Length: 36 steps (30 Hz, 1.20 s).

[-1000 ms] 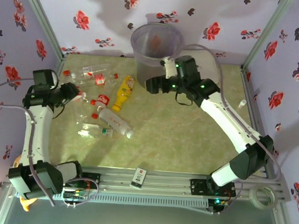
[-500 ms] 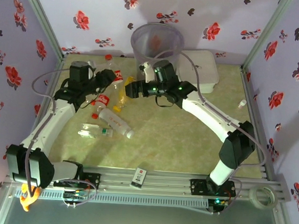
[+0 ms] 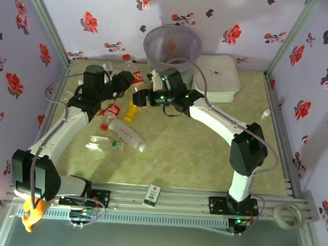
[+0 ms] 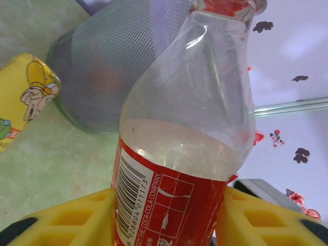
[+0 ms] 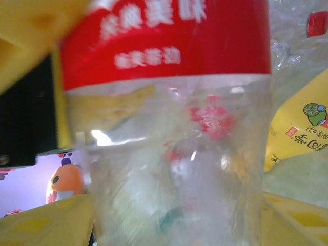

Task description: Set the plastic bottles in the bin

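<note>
Risk begins nearest the bases: a long clear bottle [image 3: 126,135] and a smaller clear one [image 3: 103,146] lie loose on the desk [image 3: 206,160] toward its left edge. A low sweep of the left arm [image 3: 56,138] could, I judge, roll them away. Further in, the yellow squeeze bottle [image 3: 132,106] lies close by the right tool [image 5: 174,220], so a dip there could knock it.

The main hazard sits just beyond. The cola bottle [image 4: 179,154] hangs over the far left part of the desk, pinched at its red label by the left tool [image 4: 166,225]. The right tool's fingers [image 5: 297,225] flank its clear body; whether they press it I cannot tell. If the left lets go before the right has a firm hold, the smooth, crushable plastic may slip and drop short of the bin [image 3: 172,47]. The bin stands at the far edge, beside the white box [image 3: 218,76], and a hurried carry could clip its rim and tip it.

The left arm rises from the near left corner, runs up the left side, then bends inward. The right arm [image 3: 220,118] climbs from the near right, folds sharply at its elbow and stretches across to meet the left tool.
</note>
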Tool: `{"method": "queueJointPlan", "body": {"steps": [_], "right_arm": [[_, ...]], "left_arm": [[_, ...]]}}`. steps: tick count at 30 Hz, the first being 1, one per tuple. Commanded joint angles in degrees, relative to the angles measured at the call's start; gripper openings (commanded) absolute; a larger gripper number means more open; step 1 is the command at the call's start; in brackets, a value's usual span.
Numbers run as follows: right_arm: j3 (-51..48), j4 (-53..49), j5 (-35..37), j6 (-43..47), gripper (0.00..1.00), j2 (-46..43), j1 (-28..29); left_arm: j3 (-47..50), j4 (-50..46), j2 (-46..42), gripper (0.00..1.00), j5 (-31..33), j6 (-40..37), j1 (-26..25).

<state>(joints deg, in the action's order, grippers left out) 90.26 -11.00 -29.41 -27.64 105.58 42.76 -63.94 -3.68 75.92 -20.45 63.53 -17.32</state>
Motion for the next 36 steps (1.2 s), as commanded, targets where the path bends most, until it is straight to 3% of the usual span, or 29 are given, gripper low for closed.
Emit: {"method": "queueJointPlan", "body": {"steps": [1,5,10,13,20,26,31,36], "right_arm": [[3.30,-0.90,-0.87,0.97,0.64,1.49,0.13],[3.32,-1.55,0.72,2.20,0.52,0.27,-0.18],[6.10,-7.98,4.77,7.09,0.42,-1.50,-1.16],[9.12,-12.26,7.44,10.67,0.39,-2.38,-2.35],[22.08,-21.09,13.05,18.68,0.33,0.00,-7.51],[43.15,-26.28,14.89,19.83,0.29,11.79,-13.76],[60.89,-28.72,21.15,20.81,0.26,24.35,-16.26],[65.93,-26.26,21.98,20.64,0.26,30.29,-17.60]], "left_arm": [[-1.04,3.54,0.37,0.46,-1.53,1.05,-0.36],[-1.98,0.52,0.55,0.52,-1.17,-1.84,-0.19],[-1.71,0.99,-0.44,0.86,-3.01,-3.24,2.34],[-1.80,-1.37,-2.89,0.99,-3.41,-5.10,5.14],[1.60,-8.89,-10.09,1.00,-3.44,-8.86,12.66],[3.88,-16.76,-13.25,1.00,-3.22,-13.47,15.87],[4.22,-22.41,-16.44,1.00,-3.43,-16.36,20.01],[3.99,-26.53,-17.55,1.00,-3.85,-18.14,22.39]]}}
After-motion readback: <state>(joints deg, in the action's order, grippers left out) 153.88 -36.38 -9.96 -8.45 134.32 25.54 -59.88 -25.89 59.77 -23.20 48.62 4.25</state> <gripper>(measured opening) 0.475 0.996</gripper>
